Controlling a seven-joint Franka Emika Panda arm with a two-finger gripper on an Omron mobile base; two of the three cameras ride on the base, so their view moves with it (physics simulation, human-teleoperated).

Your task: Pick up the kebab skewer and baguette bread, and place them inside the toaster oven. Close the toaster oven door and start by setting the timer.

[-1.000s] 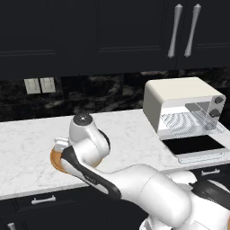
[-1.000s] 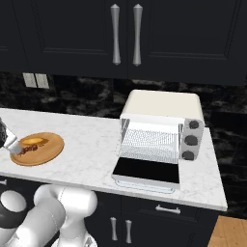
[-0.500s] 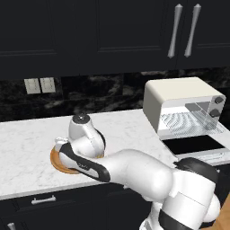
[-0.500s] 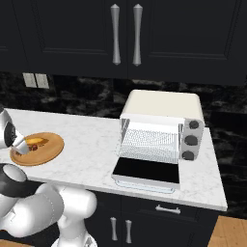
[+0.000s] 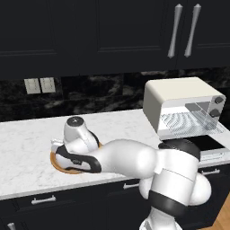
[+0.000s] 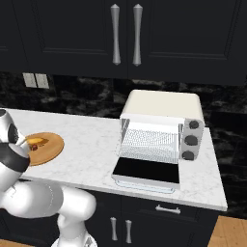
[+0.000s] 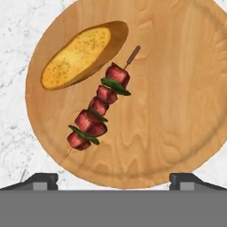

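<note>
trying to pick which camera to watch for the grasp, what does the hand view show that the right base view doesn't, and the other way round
Hand view: the kebab skewer chunk by chunk, lying apart from the baguette bread, and the gripper open above them.

Right base view: the toaster oven with its toaster oven door folded down flat, wire rack inside, and the dark cabinets overhead.

Both: the round wooden board on the marble counter, with the food on it.

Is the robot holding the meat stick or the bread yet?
No, nothing is held. The open gripper hovers above the round wooden board, where the kebab skewer and golden baguette bread lie.
</note>
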